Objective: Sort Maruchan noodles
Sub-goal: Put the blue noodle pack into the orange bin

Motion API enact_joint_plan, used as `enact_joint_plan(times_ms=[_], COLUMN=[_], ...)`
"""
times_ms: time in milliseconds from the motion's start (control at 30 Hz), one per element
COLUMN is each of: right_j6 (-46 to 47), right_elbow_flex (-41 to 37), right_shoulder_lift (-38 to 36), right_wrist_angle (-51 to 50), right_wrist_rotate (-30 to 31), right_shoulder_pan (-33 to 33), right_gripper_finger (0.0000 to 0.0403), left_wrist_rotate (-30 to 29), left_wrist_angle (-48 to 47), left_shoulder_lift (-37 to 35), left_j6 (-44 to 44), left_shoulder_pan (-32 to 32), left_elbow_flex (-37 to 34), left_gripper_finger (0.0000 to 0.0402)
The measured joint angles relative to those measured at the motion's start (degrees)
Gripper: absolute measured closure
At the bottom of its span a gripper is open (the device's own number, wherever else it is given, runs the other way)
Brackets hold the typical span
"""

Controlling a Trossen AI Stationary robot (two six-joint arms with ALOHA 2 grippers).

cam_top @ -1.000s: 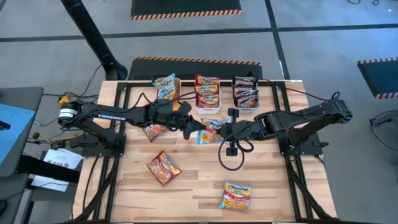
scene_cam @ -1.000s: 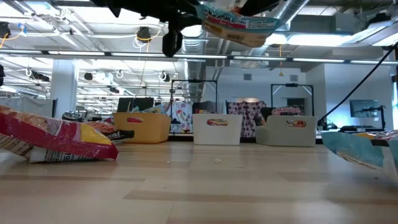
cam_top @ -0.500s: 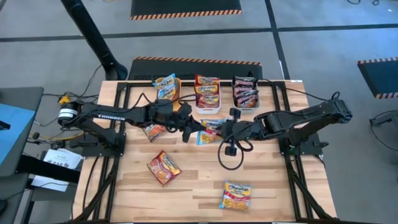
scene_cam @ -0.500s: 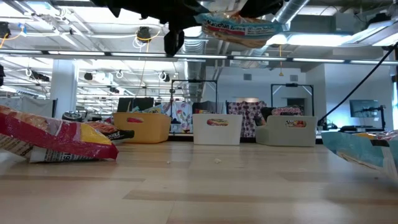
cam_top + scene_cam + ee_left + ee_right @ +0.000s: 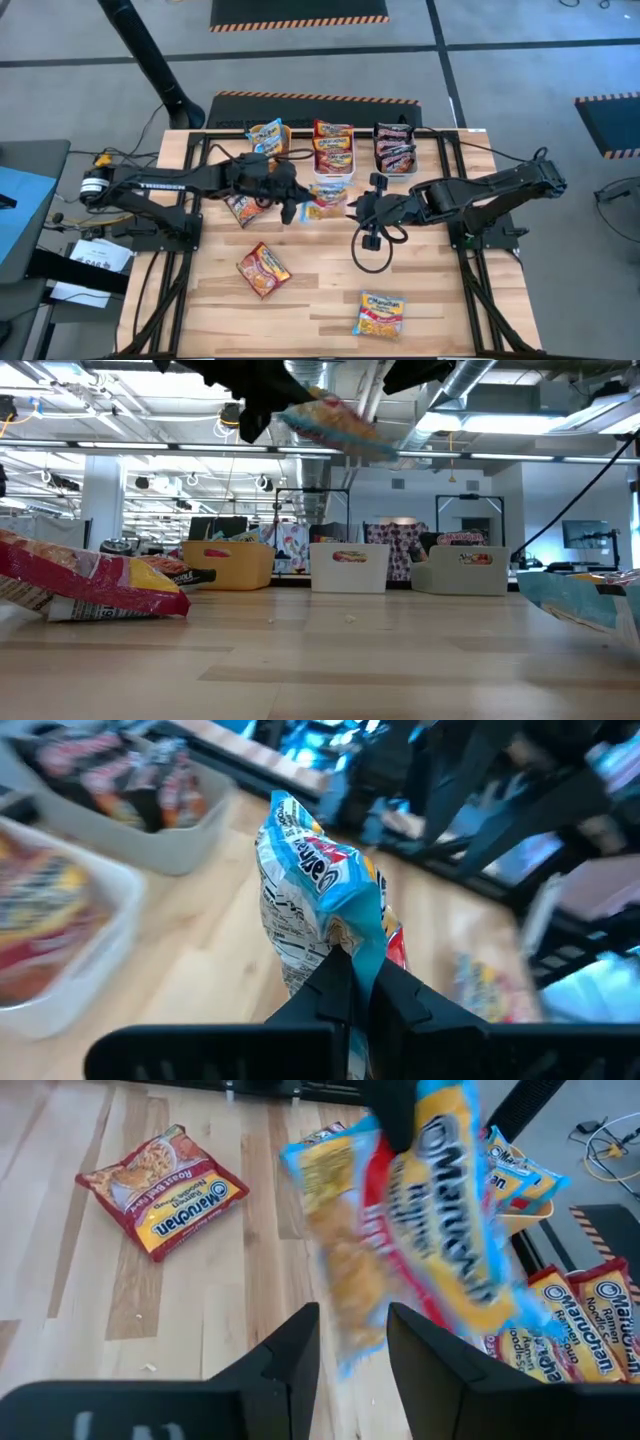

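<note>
Blue-edged and crinkly, the noodle packet (image 5: 322,910) hung limp from the left gripper (image 5: 350,982), jaws pinching its sealed end. It looked light and slippery, best gripped by that flat seam. The right gripper (image 5: 352,1342) stood beside it, jaws spread and empty.

Readable print on the packets

"Maruchan" shows on the yellow-and-blue packet (image 5: 440,1210) just ahead of the right gripper (image 5: 352,1342); the red packet (image 5: 163,1188) farther off reads "Maruchan", "Roast Beef"; red packets (image 5: 590,1325) beside read "Maruchan Ramen Noodle".

grey floor (image 5: 520,40) with hazard-striped mats (image 5: 298,12), exposed ceiling ducts (image 5: 330,380) overhead.
</note>
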Motion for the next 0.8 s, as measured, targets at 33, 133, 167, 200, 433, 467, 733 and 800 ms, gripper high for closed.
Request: enact_joint_plan(times_ms=[33, 133, 167, 200, 433, 467, 733, 800], right_j6=[0.0, 0.0, -0.01, -0.02, -0.15, -0.15, -0.15, -0.13], right_elbow_flex=[0.0, 0.0, 0.0, 0.0, 0.0, 0.0, -0.02, -0.02], right_shoulder_lift=[0.0, 0.0, 0.0, 0.0, 0.0, 0.01, 0.02, 0.04], right_wrist_angle=[0.0, -0.13, -0.11, -0.13, -0.13, -0.14, -0.15, -0.15], right_wrist_rotate=[-0.02, -0.06, -0.08, -0.13, -0.23, -0.23, -0.26, -0.26], right_shoulder_pan=[0.0, 0.34, 0.53, 0.73, 1.95, 2.03, 2.23, 2.23], right_gripper_finger=[0.026, 0.0261, 0.0261, 0.0261, 0.0262, 0.0262, 0.0262, 0.0262], left_wrist_rotate=[-0.98, -3.81, -4.34, -4.93, -6.36, -6.36, -2.16, -0.37], left_wrist_angle=[-1.49, -5.86, -7.19, -8.24, -13.36, -13.74, -17.63, -18.45], left_shoulder_lift=[-0.67, -2.79, -3.48, -4.2, -8.78, -9.21, -10.74, -10.7], left_j6=[1.43, 5.2, 6.33, 7.42, 12.56, 13.03, 16.71, 16.89], left_shoulder_pan=[0.3, 1.73, 2.4, 3.16, 11.17, 12.43, 22.71, 25.12], left_elbow_flex=[0.0, 0.0, 0.0, 0.0, 0.0, -0.02, -0.02, -0.02], left_gripper_finger=[0.0401, 0.0401, 0.0401, 0.0401, 0.0401, 0.0401, 0.0401, 0.0401])
